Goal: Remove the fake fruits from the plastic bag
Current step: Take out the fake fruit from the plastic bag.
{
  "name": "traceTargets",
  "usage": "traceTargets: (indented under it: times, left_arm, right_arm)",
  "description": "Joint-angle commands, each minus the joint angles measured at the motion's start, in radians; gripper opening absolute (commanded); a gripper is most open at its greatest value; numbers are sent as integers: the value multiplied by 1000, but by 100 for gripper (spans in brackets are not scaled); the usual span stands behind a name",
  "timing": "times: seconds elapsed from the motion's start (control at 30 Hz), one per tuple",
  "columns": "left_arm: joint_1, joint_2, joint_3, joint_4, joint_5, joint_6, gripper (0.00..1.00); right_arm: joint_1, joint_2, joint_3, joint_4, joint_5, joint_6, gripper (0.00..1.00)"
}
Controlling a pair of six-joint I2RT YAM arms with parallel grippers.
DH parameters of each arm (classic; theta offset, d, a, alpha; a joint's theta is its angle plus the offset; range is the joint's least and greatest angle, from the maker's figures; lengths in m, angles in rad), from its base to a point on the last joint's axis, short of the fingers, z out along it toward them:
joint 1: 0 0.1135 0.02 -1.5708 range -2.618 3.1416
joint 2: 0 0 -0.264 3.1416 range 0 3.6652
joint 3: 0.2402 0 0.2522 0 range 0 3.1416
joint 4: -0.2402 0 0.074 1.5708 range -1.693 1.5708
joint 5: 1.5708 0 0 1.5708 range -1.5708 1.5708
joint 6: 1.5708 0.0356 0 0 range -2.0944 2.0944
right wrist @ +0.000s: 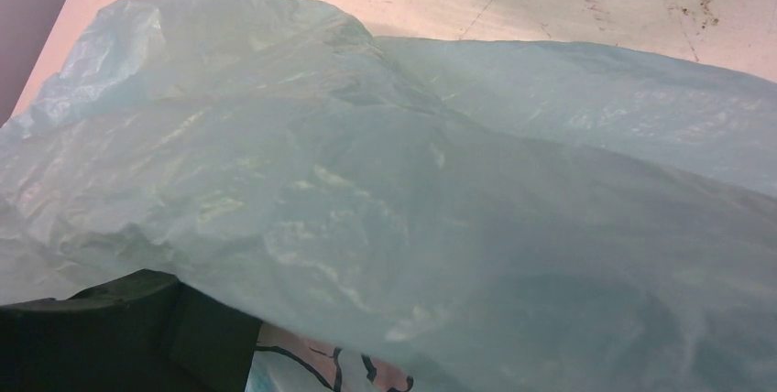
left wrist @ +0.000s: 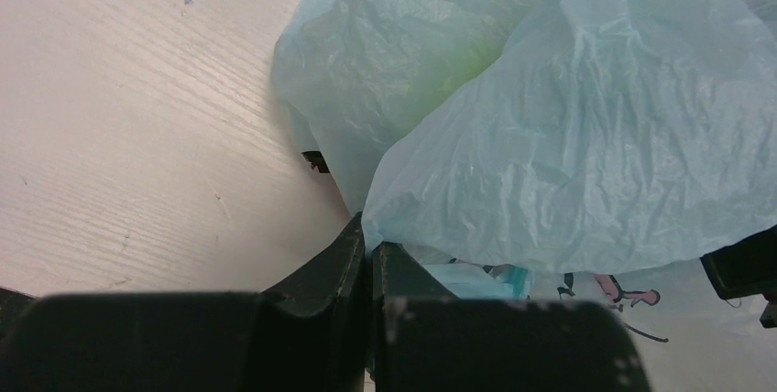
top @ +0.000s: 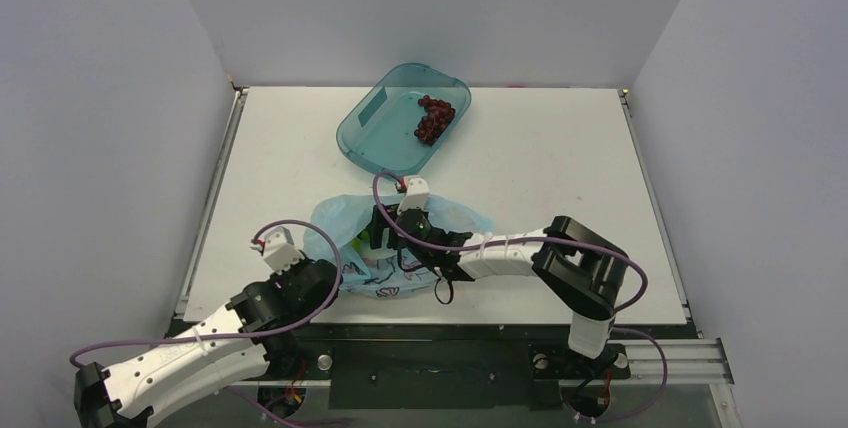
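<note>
The light blue plastic bag (top: pixel 335 216) lies crumpled near the table's front edge. My left gripper (top: pixel 305 266) is shut on the bag's near left edge; in the left wrist view its fingertips (left wrist: pixel 353 250) pinch the film (left wrist: pixel 550 136). My right gripper (top: pixel 388 231) reaches into the bag's mouth from the right. One finger (right wrist: pixel 119 328) stands far to the left and the other is hidden under the bag (right wrist: pixel 412 181). A green fruit (top: pixel 361 246) shows inside the bag, with a green tint through the film (left wrist: pixel 463 62). The dark red grapes (top: pixel 435 118) lie in the teal tub.
The rigid teal tub (top: pixel 375 133) stands at the back centre of the white table (top: pixel 560 178), beyond the bag. Grey walls close in the left, right and back. Purple cables loop over both arms.
</note>
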Motion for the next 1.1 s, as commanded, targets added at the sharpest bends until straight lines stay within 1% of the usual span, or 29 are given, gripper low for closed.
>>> traceTargets:
  times: [0.0, 0.17, 0.3, 0.43, 0.6, 0.77, 0.87, 0.93, 0.97, 1.07]
  left_arm:
    - [-1, 1, 16, 38, 13, 35, 0]
    - [-1, 23, 39, 52, 20, 58, 0]
    - [-1, 47, 53, 96, 29, 100, 0]
    - [-1, 75, 67, 125, 49, 124, 0]
    - [-1, 89, 64, 146, 60, 141, 0]
    - [-3, 66, 55, 140, 69, 137, 0]
    - [-2, 43, 49, 122, 65, 124, 0]
    - [-3, 31, 47, 110, 64, 120, 0]
    - [-1, 26, 45, 105, 62, 120, 0]
    - [-1, 18, 41, 91, 57, 117, 0]
  right_arm:
    - [-7, 24, 47, 90, -10, -14, 77]
    - [-7, 54, 43, 178, -34, -24, 77]
    - [-5, 97, 69, 217, -34, -30, 78]
    - [1, 128, 73, 280, -17, -55, 83]
    - [3, 209, 151, 249, 27, -55, 85]
    - [-3, 282, 236, 197, 26, -56, 86]
    - [-12, 309, 261, 181, 13, -39, 82]
    - [-21, 301, 255, 188, -3, -40, 77]
    - [-23, 295, 251, 188, -11, -45, 72]
    - [-25, 250, 234, 167, -23, -70, 65]
